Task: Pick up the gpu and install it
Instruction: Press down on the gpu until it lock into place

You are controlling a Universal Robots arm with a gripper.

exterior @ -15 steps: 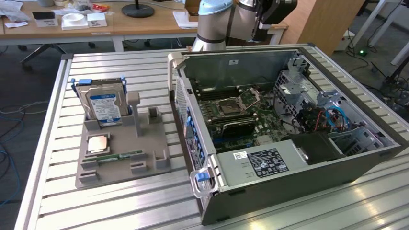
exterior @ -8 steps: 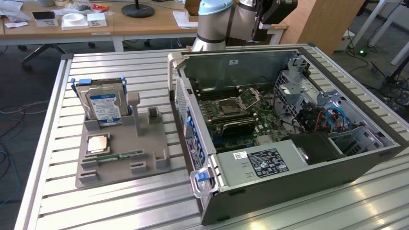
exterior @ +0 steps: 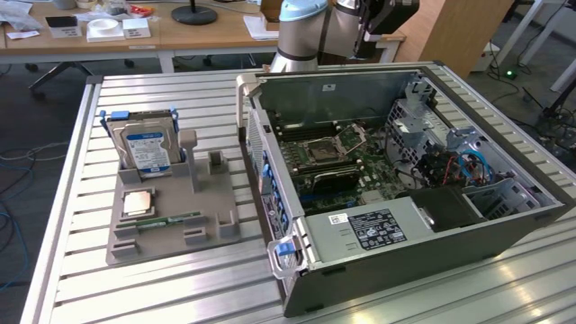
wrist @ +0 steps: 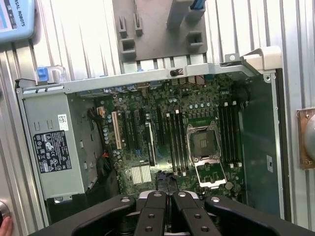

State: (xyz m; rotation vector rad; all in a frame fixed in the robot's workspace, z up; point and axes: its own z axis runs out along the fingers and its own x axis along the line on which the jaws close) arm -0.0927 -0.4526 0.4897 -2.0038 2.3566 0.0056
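My gripper (wrist: 166,189) pressed together and empty above the open computer case (exterior: 360,270), gpu (exterior: 331,179) seated on the motherboard (wrist: 172,142), near the case's middle.

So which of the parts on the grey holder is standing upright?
The silver hard drive with the blue label; the square processor and green memory stick lie flat on the holder.

Open computer case (exterior: 396,202) on slatted table (exterior: 180,283), hard drive (exterior: 147,150) upright in grey holder tray (exterior: 162,233)
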